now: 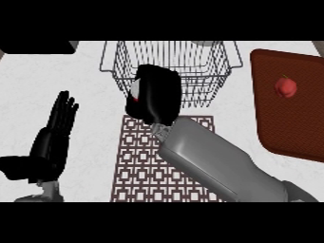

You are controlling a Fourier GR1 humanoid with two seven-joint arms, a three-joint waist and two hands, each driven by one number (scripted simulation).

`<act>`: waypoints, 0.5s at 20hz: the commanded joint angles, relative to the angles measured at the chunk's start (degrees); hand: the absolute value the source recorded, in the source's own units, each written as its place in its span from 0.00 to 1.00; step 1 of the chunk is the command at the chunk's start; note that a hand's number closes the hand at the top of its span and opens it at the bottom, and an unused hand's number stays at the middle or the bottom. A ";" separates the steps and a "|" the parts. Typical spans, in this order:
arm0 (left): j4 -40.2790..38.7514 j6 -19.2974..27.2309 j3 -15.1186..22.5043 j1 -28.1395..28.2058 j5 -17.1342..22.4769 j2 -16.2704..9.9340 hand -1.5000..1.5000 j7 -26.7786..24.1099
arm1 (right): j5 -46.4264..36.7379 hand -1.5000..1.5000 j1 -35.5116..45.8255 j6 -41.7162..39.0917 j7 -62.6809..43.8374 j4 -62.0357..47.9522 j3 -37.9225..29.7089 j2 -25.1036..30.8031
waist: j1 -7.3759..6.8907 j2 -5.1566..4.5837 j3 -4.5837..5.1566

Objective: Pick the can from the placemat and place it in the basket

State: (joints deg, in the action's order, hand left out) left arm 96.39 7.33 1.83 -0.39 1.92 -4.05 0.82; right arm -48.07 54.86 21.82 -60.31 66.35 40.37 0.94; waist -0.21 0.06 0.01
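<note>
Can (133,91) shows only as a small sliver of white and red at the nine o'clock edge of the right hand (156,95), whose black fingers are curled round it and hide nearly all of its body; its label and full shape cannot be made out. That hand sits near twelve o'clock of the placemat (139,161), up at the front wall of the wire basket (122,57), so the can is held above the basket's near rim rather than resting on the mat, though whether it is over the inside or just outside the wire is hard to tell. The right grey forearm (214,161) runs in from five o'clock and covers much of the patterned placemat's right half. The basket's far edge is cut off at twelve o'clock, and a pale object inside it is only partly seen. At eight o'clock the left hand (52,135) rests open with its fingers straight, close together and pointing up. At two to three o'clock lies a brown tray (304,123) carrying a small red fruit (285,86), too small to identify further. A dark object (34,46) at eleven o'clock is cropped.
</note>
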 commanded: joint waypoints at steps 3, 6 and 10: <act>-1.40 0.74 1.01 -0.35 -1.44 1.41 0.50 -0.93 | -1.47 1.00 -3.84 -0.08 5.66 -4.19 -5.74 -0.89 | -0.06 -0.10 0.00; 0.08 -0.74 -1.48 -1.80 0.75 -0.57 0.50 1.59 | -1.37 1.00 -6.33 4.16 6.17 -4.81 -4.13 -0.93 | -0.23 -0.12 -0.01; -0.77 -2.49 -2.83 -1.92 2.22 -1.80 0.50 1.68 | -2.18 1.00 -8.17 4.14 9.39 -5.47 -7.27 -0.94 | -0.02 -0.13 -0.01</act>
State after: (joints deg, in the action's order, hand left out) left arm 96.56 6.30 0.80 -0.76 2.57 -4.50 1.52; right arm -49.56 51.11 23.72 -53.25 63.78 34.82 -0.03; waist -0.69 0.87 0.13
